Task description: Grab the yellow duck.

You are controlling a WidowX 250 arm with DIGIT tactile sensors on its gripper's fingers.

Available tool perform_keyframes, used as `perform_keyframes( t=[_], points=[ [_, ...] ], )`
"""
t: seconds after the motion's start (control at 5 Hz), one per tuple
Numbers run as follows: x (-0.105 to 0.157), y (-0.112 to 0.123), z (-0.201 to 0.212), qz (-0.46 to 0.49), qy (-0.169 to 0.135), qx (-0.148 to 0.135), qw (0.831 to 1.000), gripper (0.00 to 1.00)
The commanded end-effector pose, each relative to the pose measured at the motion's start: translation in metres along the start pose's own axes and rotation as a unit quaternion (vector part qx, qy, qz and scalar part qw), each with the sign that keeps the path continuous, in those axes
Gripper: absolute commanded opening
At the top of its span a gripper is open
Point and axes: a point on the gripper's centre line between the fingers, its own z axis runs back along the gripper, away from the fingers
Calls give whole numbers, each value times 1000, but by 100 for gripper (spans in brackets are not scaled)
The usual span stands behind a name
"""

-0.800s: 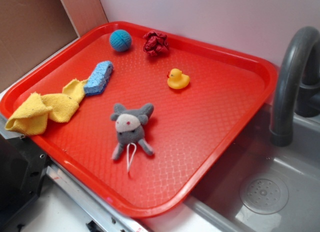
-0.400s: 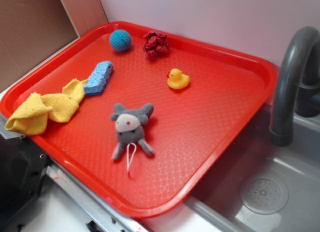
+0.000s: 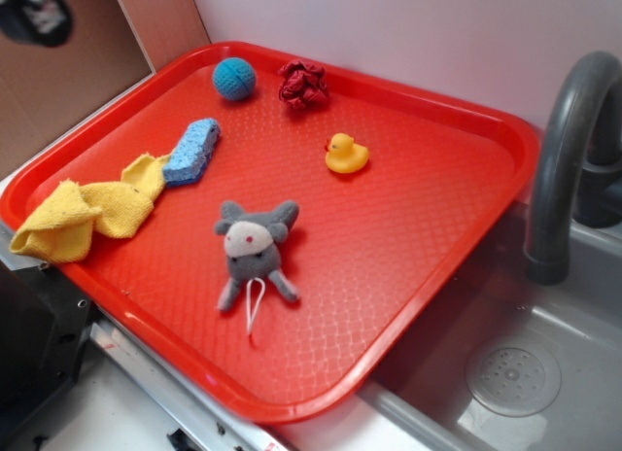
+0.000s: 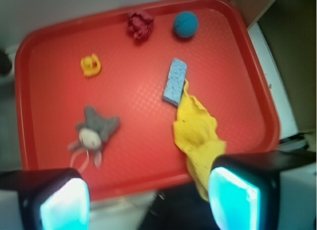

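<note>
Gripper [image 4: 148,198] hangs high w/ jaws spread wide, holding nothing. Yellow duck [image 3: 346,155] sits alone on the red tray [image 3: 457,121], 2 o'clock of the grey mouse [image 3: 255,249]. We should centre over it, then drop straight.

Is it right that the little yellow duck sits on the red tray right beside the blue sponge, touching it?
Not quite. The yellow duck is on the red tray, but it stands alone, well apart from the blue sponge. The exterior view shows the gap.
</note>
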Motion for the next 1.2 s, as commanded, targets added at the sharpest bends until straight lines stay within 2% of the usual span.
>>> perform_keyframes(
  t=[0.0,0.2,0.4,0.6,1.0],
  points=[
    [39,-50,-43,0,-26,-17,1000,100],
    [61,-63,-72,28,-34,12,999,100],
    [76,-71,-102,9,-28,19,999,100],
    [84,-75,-117,2,-28,31,999,100],
    [104,-76,-156,-13,-16,77,997,100]
  ],
)
